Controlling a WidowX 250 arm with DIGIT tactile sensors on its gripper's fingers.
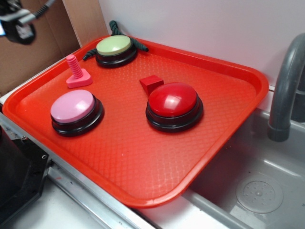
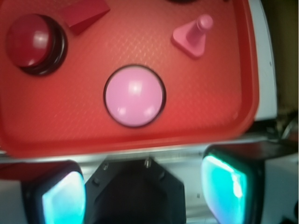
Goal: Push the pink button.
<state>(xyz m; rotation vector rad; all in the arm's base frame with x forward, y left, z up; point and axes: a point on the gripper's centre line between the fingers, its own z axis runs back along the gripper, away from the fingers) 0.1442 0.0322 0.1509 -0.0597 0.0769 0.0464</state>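
Fingers [image 2: 224,189] of the gripper [image 2: 145,193] fill the bottom corners of the wrist view, two dark pads with a teal sheen, set wide apart with nothing between them but a black base plate below and a strip of bare metal rail. In the exterior view only a dark piece of the arm [image 1: 19,24] shows at the top left corner, well clear of the tray.

From the wrist camera, the pink button [image 2: 134,96] sits at about 12 o'clock from the gap between the pads, just past the near rim of the red tray [image 2: 233,126]. Its pale pink top is ringed by a black base, and nothing touches it. At 1 o'clock from it stands a hot-pink plastic bolt [image 2: 192,36], head down on the tray, threaded shank tilted up. At 10 o'clock lies the red-domed button [image 2: 33,41], with a small red block [image 2: 84,14] just beside it at the top edge.

In the exterior view the pink button [image 1: 75,110] rests near the tray's left side, the bolt [image 1: 76,74] behind it, a green-topped button [image 1: 115,49] at the far corner against a dark green rope [image 1: 113,26]. A grey faucet [image 1: 286,90] and a sink basin [image 1: 257,176] stand at 3 o'clock from the tray.
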